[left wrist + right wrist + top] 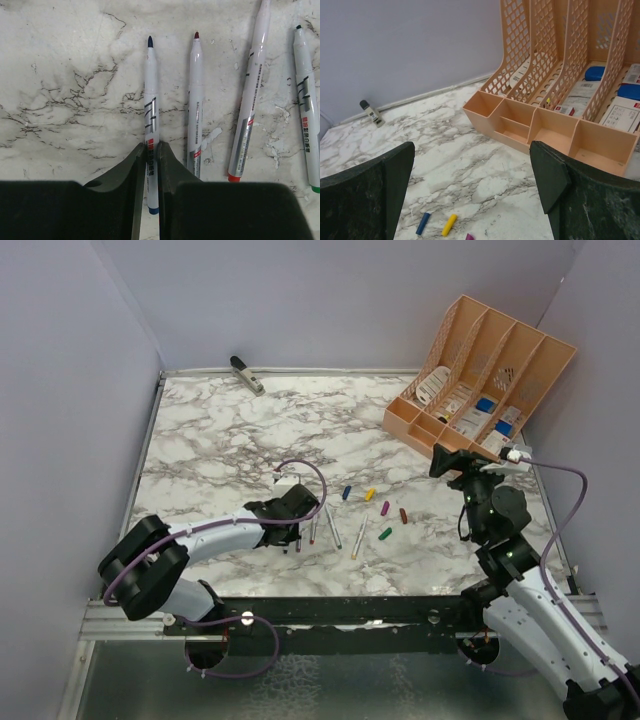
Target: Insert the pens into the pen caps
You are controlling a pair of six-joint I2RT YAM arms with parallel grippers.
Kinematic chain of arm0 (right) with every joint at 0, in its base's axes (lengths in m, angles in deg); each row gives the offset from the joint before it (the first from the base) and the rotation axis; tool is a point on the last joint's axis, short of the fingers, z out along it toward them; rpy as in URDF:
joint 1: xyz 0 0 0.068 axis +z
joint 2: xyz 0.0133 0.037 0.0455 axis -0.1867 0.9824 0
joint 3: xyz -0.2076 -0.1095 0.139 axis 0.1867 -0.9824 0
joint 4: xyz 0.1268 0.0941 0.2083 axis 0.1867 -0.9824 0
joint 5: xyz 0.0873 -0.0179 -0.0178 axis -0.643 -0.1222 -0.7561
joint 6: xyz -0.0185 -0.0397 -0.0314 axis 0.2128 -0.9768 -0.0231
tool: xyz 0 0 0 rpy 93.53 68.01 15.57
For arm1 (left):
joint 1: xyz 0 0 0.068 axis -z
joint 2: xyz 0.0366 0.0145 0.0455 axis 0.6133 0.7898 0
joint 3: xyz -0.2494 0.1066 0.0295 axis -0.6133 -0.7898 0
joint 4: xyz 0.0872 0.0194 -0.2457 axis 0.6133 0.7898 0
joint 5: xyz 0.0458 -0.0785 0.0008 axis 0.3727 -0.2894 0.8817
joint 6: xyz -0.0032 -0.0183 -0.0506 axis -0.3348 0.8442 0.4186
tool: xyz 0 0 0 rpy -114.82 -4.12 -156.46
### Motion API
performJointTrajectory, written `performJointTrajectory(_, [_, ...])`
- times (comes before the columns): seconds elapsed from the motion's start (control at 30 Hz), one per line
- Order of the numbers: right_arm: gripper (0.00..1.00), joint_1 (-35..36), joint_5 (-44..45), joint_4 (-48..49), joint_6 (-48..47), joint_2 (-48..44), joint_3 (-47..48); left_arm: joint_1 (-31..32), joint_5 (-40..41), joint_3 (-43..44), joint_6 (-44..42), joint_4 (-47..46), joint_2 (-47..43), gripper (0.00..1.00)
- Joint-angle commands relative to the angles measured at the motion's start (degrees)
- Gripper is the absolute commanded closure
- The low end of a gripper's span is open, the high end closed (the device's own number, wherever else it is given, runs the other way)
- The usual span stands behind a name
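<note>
Pen with blue tip pinched by left claw, flat on marble table; right claw spread wide

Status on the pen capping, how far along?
Done: nothing capped. The blue cap, yellow cap, purple cap, red cap and green cap all lie loose on the table.
In hand: left gripper shut on the blue-tipped pen; right gripper open, empty.
Left: every pen, including the red-tipped pen beside it.
</note>
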Motion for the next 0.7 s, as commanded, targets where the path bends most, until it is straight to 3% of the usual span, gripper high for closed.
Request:
performJointTrajectory(0.0, [0.01,0.3,1.8,1.1,1.2,0.2,0.5,0.3,-3.0,-3.6,-0.1,6.8,3.6,0.93])
performJointTrajectory(0.1, [0.01,0.2,1.8,1.3,1.1,1.0,0.6,0.4,-2.8,-3.2,-0.4,6.8,4.5,1.0])
performJointTrajectory(0.67, [0.01,0.3,-9.5,-5.9,-1.8,25.2,10.9,0.3,5.5,0.9,-4.7,6.5,-1.9,1.0])
